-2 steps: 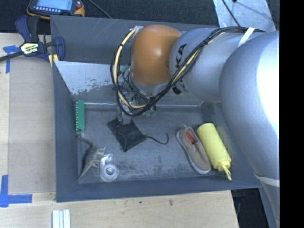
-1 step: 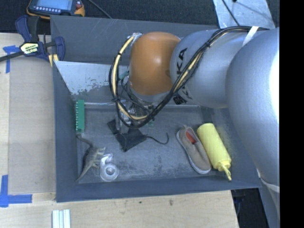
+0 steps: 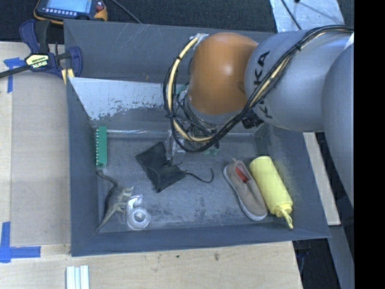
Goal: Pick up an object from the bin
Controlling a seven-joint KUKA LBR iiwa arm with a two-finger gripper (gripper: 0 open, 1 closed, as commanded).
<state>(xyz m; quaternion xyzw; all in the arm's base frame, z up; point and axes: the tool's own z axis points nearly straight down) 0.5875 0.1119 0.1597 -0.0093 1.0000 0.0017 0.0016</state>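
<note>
Gripper (image 3: 172,152) low over the crumpled black fabric piece (image 3: 158,168), middle of the grey metal bin (image 3: 81,161). Can't tell how wide its jaws stand. Centre yourself on the thickest fold, drop straight, close firmly.

The rounded orange wrist cover (image 3: 219,71) and its looped cables hide most of the hand (image 3: 172,151) at the frame's centre. The hand covers the upper edge of a black crumpled floppy piece (image 3: 159,172). The silver arm (image 3: 301,83) hides the upper right corner of the grey metal bin (image 3: 180,242). The small grey spindly figure (image 3: 114,200) at lower left is a toy dinosaur.
</note>
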